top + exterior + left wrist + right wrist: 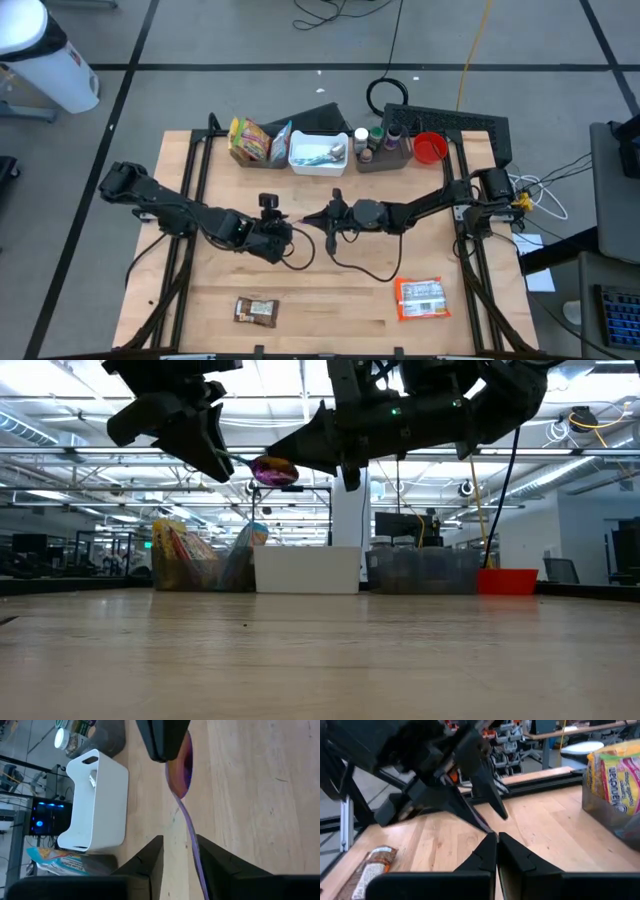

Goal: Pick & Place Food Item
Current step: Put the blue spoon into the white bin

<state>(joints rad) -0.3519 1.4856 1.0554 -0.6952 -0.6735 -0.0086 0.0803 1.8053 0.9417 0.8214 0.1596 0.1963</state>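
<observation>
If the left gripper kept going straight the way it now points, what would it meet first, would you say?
Most likely the right gripper, shut on the purple spoon strung between them, tip to tip with the left gripper; depth is hard to judge.

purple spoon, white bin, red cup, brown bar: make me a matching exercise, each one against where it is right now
Things:
1. purple spoon
2. white bin
3. red cup
4. brown bar

Places:
A. back row, middle
B. lying flat near the front edge, left side
C. lifted in the air, centre
D. back row, right end

Pairs: 1-C, 2-A, 3-D, 4-B
</observation>
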